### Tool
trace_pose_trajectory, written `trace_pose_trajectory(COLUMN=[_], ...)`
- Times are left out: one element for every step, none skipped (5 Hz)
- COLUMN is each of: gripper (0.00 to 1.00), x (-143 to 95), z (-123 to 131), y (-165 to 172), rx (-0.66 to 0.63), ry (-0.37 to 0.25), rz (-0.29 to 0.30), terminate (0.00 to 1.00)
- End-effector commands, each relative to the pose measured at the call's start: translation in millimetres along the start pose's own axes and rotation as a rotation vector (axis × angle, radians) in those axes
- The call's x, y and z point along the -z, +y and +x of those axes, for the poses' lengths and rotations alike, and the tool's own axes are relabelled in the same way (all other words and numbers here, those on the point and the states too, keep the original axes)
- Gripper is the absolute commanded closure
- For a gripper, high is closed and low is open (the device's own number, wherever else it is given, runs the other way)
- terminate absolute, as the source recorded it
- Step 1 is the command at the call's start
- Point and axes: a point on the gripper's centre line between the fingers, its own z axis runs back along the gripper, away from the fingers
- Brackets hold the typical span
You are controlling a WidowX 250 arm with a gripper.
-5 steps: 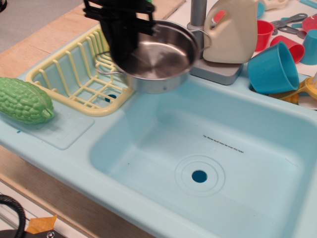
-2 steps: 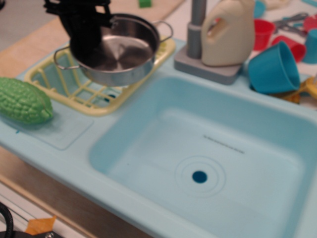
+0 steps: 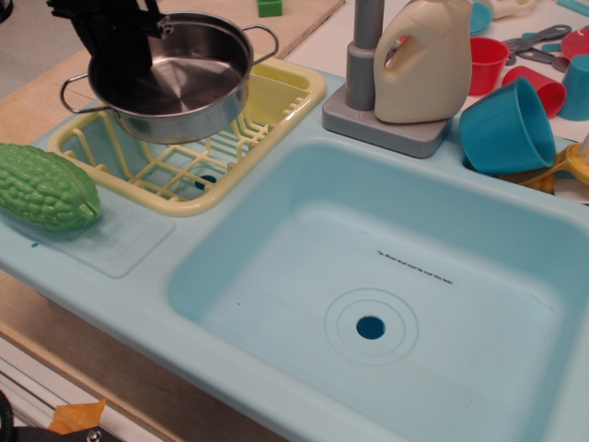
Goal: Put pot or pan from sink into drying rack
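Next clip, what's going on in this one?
A black robot hand is gripping the steel pan by its rim and holding it over the yellow drying rack. The sink is empty. Whether the pan already rests on the rack cannot be told; the hand has not let go. A green toy gourd lies on the counter beside the rack.

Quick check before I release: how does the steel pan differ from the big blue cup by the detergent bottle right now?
The pan is shiny metal, wide and shallow; the blue cup is matte plastic, narrower and deep. The pan sits level, mouth up, over the drying rack with the gripper on its rim; the cup lies tipped on its side on the counter, untouched. The pan has wire loop handles; no handle shows on the cup. Both are round, open and look empty.
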Motion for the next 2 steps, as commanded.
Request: trace_pose_trajectory(gripper=[0.00,0.00], x=[-1.8,-1.8], z=[8.6,8.6], y=[18.6,18.6], rx=[0.018,0.018], ry=[-0.045,-0.045], rz=[-0.035,-0.035], terminate=[0.00,1.00])
